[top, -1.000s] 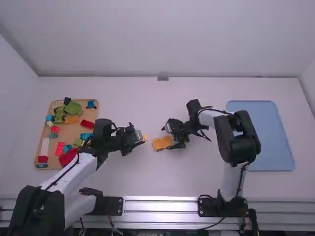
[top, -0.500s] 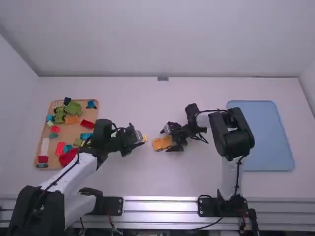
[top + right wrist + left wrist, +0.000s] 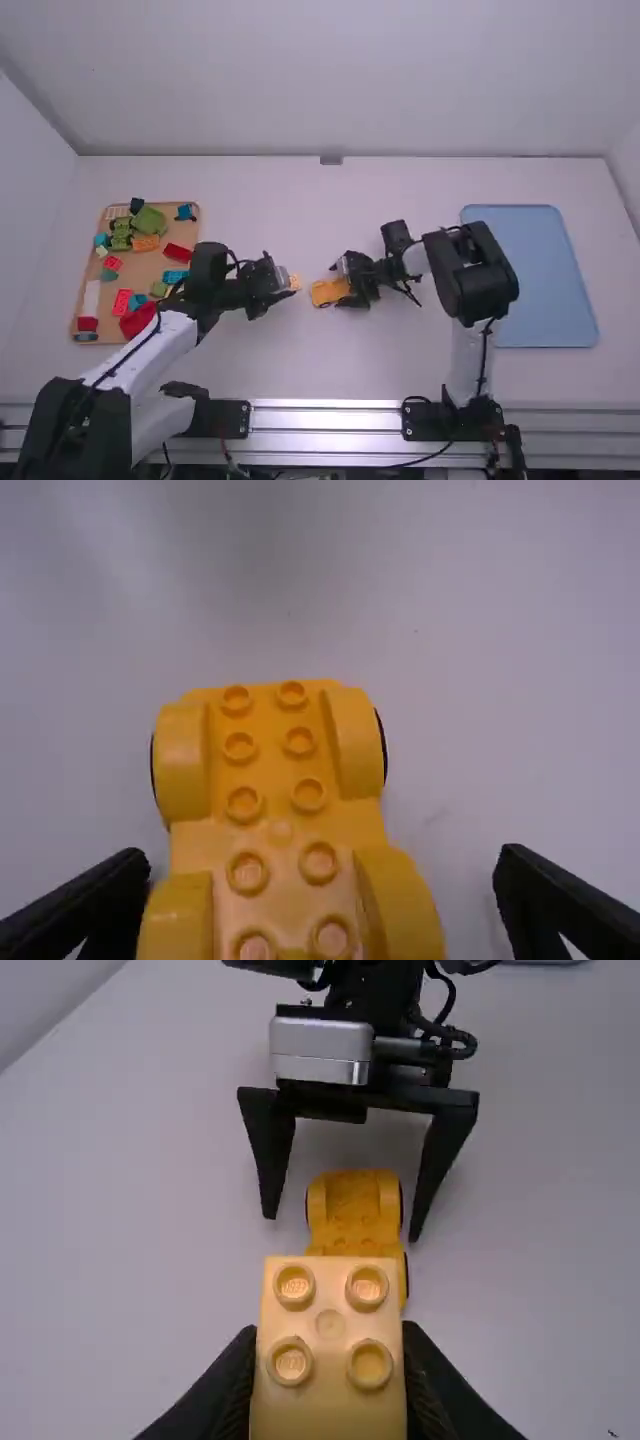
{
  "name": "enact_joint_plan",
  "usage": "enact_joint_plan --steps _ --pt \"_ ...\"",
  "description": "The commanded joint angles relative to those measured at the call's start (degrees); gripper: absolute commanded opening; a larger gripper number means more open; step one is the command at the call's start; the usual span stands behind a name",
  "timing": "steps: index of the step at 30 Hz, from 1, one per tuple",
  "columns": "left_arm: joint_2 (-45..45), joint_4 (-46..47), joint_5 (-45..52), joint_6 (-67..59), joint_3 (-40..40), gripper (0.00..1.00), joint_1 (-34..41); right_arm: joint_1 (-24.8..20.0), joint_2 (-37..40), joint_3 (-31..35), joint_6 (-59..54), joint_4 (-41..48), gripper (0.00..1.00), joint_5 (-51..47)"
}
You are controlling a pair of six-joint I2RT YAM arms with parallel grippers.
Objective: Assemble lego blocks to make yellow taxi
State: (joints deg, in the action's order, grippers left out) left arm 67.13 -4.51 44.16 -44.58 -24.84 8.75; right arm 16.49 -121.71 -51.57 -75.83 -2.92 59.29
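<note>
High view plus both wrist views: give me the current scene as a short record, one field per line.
left jaws: closed on pale yellow four-stud block
right jaws: open, either side of yellow wheeled base
wheeled base: on white table, ungripped
block to base: apart
tan tray: robot's left, mixed bricks
blue tray: robot's right

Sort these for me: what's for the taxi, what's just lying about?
In the job:
- yellow wheeled base
- pale yellow brick, held by the left gripper
- right gripper, open around the base

Seemingly lying about:
- red blocks, green blocks on the tan tray
- blue tray
</note>
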Motion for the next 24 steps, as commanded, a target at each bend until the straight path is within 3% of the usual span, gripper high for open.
enact_joint_plan --steps 1,3,9,20,24 --pt "1.2 -0.1 2.0 0.2 0.1 0.04 0.3 0.8 -0.5 1.0 2.5 -0.1 0.89 0.9" --pt "2.2 -0.5 2.0 0.2 0.1 0.04 0.3 1.4 -0.5 0.9 2.5 0.1 0.85 0.4" --pt "9.5 -6.9 1.9 0.2 0.1 0.04 2.6 1.6 -0.5 0.9 2.6 0.6 0.52 -0.6" --pt "25.2 -25.4 3.3 4.7 -1.9 0.02 4.2 -1.2 -0.5 0.9 13.4 -0.4 0.5 -0.7" --pt "29.5 -25.5 3.8 4.7 -7.0 0.02 5.0 -1.1 -0.4 0.9 18.0 -8.2 0.51 -3.3"
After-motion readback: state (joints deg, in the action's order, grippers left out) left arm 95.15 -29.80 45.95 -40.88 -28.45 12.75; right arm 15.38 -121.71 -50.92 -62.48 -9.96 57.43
